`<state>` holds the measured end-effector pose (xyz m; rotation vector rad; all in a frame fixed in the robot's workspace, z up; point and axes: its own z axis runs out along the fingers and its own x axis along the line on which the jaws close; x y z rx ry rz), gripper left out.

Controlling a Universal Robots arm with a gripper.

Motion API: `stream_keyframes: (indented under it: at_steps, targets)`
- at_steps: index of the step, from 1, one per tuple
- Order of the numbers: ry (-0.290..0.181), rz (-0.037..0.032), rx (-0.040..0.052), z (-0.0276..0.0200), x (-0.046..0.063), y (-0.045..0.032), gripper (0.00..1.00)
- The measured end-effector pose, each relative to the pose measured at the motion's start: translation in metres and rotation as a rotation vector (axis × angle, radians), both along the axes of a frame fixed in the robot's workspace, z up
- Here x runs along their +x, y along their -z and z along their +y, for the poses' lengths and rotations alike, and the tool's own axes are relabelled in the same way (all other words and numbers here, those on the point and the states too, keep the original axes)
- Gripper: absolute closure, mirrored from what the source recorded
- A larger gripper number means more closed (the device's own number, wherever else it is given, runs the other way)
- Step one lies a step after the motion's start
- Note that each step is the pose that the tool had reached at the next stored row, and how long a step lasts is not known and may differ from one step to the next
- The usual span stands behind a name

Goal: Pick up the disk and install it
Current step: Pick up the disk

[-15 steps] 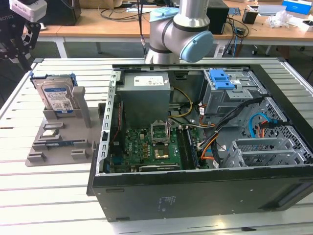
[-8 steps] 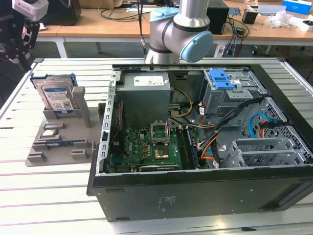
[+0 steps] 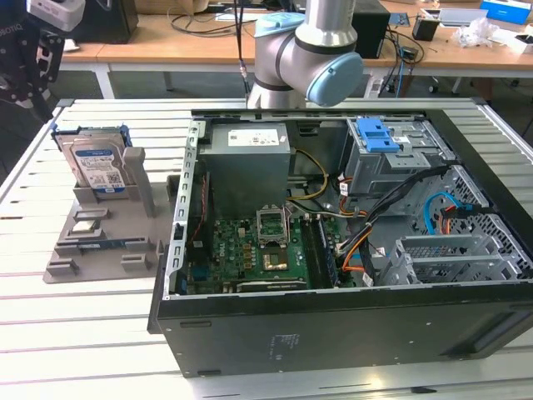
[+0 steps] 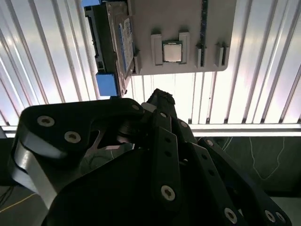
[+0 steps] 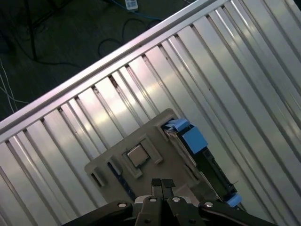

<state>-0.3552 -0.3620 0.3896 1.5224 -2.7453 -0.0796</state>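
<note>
At the exterior view's left, the disk stands on edge in a grey holder. In the first wrist view, the tool looks closed and empty over the holder. Lowered like that, it could knock the disk askew. In the second wrist view, the disk lies beyond the tool's linkage.
</note>
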Motion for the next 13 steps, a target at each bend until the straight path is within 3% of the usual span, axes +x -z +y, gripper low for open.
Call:
stream_keyframes:
  at_steps: [5,13]
  targets:
    - [-0.106,0.0000,0.0000,0.0000,0.0000,0.0000,0.90]
    - [-0.228,0.0000,0.0000,0.0000,0.0000,0.0000,0.90]
